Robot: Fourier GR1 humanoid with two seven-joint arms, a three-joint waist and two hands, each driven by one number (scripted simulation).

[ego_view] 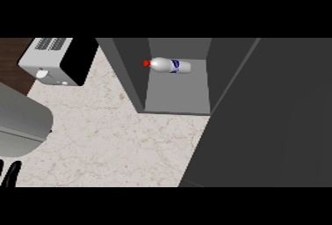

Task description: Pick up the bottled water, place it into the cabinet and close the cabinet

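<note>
No legible text anywhere

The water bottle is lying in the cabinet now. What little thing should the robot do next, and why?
Probably swing the open cabinet door shut. The bottled water already lies on its side on the shelf inside the cabinet, held by no hand, so only closing is left. The left hand shows just at the lower left edge; the right hand isn't visible.

I see bottled water: white, red cap, blue label | lying on its side, cap leftward | inside grey cabinet, toward the back | door open
</note>
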